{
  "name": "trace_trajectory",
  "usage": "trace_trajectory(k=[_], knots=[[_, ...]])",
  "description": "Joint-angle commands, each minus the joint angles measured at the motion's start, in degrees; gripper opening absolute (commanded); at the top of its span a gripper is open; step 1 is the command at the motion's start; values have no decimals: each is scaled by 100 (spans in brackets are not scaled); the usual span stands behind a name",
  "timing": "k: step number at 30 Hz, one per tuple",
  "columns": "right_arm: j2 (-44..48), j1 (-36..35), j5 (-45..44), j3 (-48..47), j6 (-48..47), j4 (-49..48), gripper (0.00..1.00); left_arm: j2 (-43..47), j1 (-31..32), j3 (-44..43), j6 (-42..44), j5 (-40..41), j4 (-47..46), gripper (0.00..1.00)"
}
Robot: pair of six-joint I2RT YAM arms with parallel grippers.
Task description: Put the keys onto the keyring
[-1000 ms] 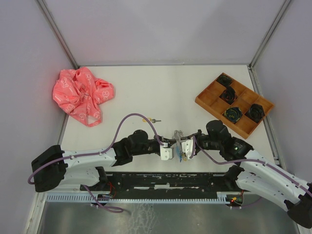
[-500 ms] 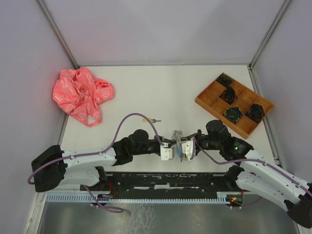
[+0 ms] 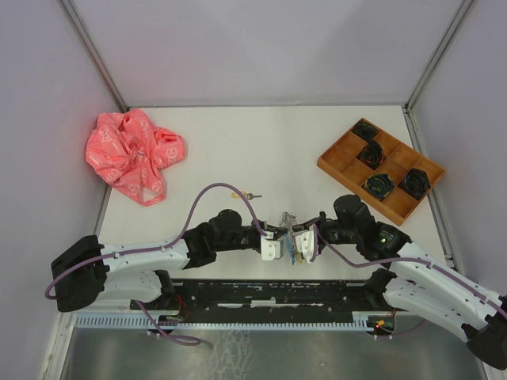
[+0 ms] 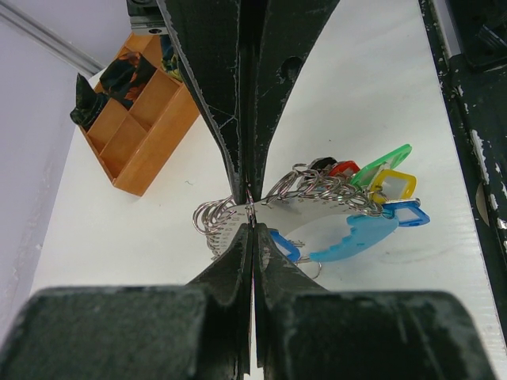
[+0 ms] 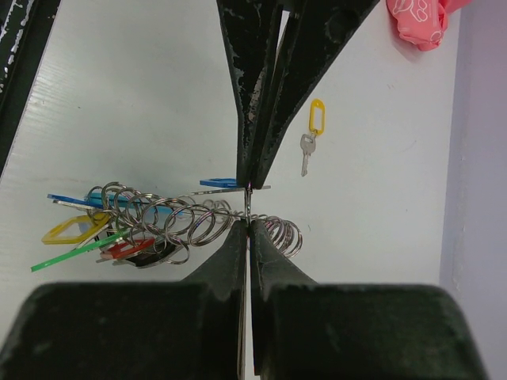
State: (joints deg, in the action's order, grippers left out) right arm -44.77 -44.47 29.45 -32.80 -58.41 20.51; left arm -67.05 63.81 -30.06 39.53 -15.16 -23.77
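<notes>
Almost nothing has moved since a second ago: our right arm has only slid a tiny bit toward our left arm, and the keyring hangs between them in the same spot. It sits at the 6 o'clock side of the table, close to the near edge. Our left gripper has its jaws pressed tight together on a thin wire loop of the keyring. Our right gripper does the same from the other side, with its jaws pinched shut on a loop too. The keyring is a long row of many silver loops. In the left wrist view little coloured tags hang off it at 3 o'clock: a green tag, a yellow tag, a red tag and a big blue tag. In the right wrist view the same tags bunch up at 9 o'clock. A loose key with a small yellow tag of its own lies flat on the table, near the keyring at about 11 o'clock from it, and not touching it. A crumpled pink bag lies at 10 o'clock on the table. A wooden tray with little boxes sits at 2 o'clock, and dark round things fill some of its boxes.
</notes>
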Motion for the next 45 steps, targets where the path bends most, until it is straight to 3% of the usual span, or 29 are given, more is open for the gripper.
trace_trajectory(k=[1,17,33,45], knots=[[-52,-97,191,-246,-120,-144,1,-37,35,-329,86,-262,-455,3],[-395,-330,-381,-528,-471,415,1,23,40,-544,59,-495,-29,3],[-694,-719,-802,-560,-699,566,1,130,23,-265,-427,-252,-695,3],[-334,-725,-1048,-324,-227,366,1,152,-9,121,-630,-117,-967,3]])
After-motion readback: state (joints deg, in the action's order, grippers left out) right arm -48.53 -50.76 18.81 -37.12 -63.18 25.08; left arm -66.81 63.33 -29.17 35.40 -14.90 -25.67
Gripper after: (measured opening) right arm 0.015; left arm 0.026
